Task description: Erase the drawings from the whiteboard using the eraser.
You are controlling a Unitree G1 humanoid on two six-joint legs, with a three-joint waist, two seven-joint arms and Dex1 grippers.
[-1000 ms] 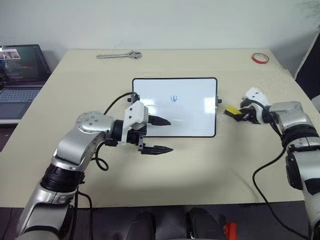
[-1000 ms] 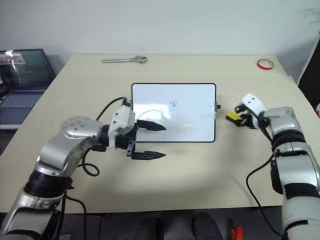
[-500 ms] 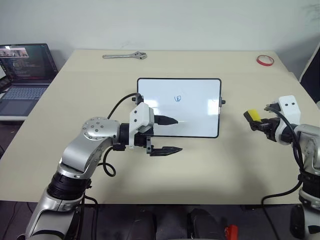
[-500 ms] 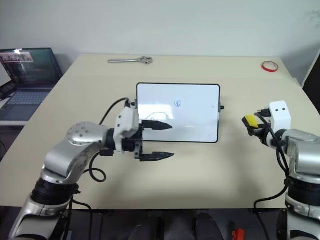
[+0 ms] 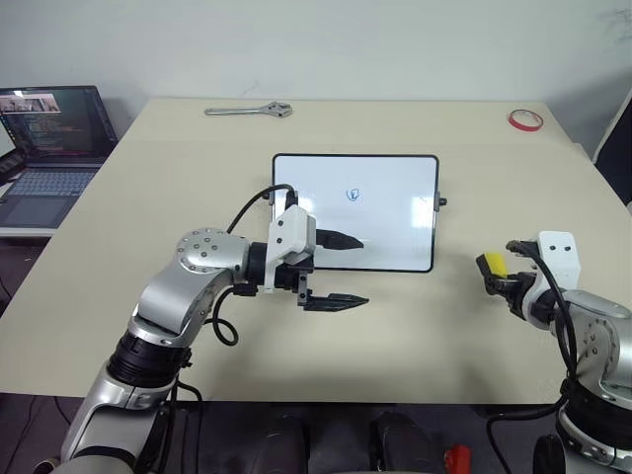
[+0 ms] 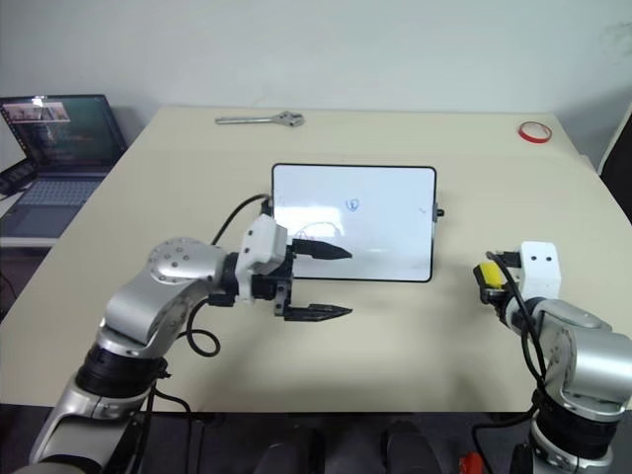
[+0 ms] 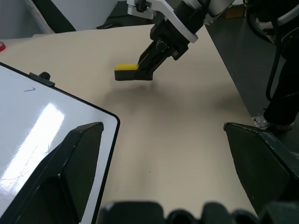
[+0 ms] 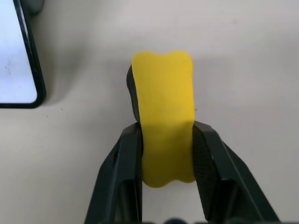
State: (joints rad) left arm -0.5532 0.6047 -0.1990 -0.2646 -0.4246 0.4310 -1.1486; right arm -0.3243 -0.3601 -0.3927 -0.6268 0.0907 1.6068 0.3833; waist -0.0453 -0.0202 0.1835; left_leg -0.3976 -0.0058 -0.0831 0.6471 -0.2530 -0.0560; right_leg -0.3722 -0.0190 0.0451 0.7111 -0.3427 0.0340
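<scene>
Right gripper [image 8: 166,140]: both black fingers [image 8: 122,172] are clamped on the long sides of the eraser [image 8: 164,116], yellow top facing the wrist camera, black base just visible along one edge. In the left wrist view the eraser [image 7: 132,73] is carried clear of the table [image 7: 187,126], with its shadow on the surface beneath. In the head view the right gripper [image 5: 501,279] sits at about 4 o'clock from the whiteboard [image 5: 395,217], apart from it, near the table's right side.

Left gripper [image 5: 346,269]: fingers spread wide, nothing between them. One fingertip [image 5: 348,240] lies over the whiteboard's lower left area; it does not touch the surface. The other fingertip [image 5: 348,300] lies over bare table just below the board's near edge.

The whiteboard lies flat at table centre, long sides running left to right, with a small black knob [image 5: 441,201] on its right short side. One small blue drawing [image 5: 353,195] sits in its upper middle; a faint mark [image 7: 30,89] shows near the knob end in the left wrist view.

Surroundings: a wrench [image 5: 249,111] at 11 o'clock from the board near the far edge, a red tape ring [image 5: 525,119] at 2 o'clock near the far right corner, and an open laptop [image 5: 47,138] at 9 o'clock beyond the table's left edge.
</scene>
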